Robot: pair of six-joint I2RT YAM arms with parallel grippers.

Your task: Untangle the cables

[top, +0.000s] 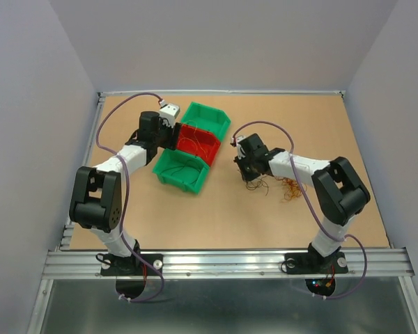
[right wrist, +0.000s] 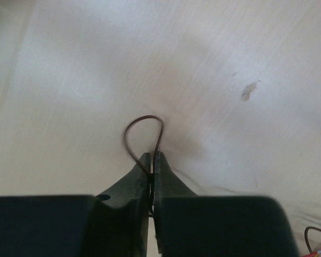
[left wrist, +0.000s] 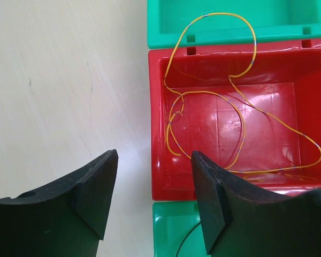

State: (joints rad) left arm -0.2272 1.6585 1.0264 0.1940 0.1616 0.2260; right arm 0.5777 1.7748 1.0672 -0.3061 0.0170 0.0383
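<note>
We see the right gripper (right wrist: 152,160) pinching a dark brown cable (right wrist: 143,128), its loop protruding ahead. The left gripper (left wrist: 155,176) stands spread; an orange-yellow cable (left wrist: 235,101) lies ahead in the red bin (left wrist: 310,59).

Overhead, the cables (top: 275,185) beside the right gripper (top: 246,169) are too fine to separate by strand. The dark wire (right wrist: 142,140) disappears between that gripper's closed fingers. The red bin (left wrist: 315,80) is cut off at the left-wrist view's right edge.
</note>
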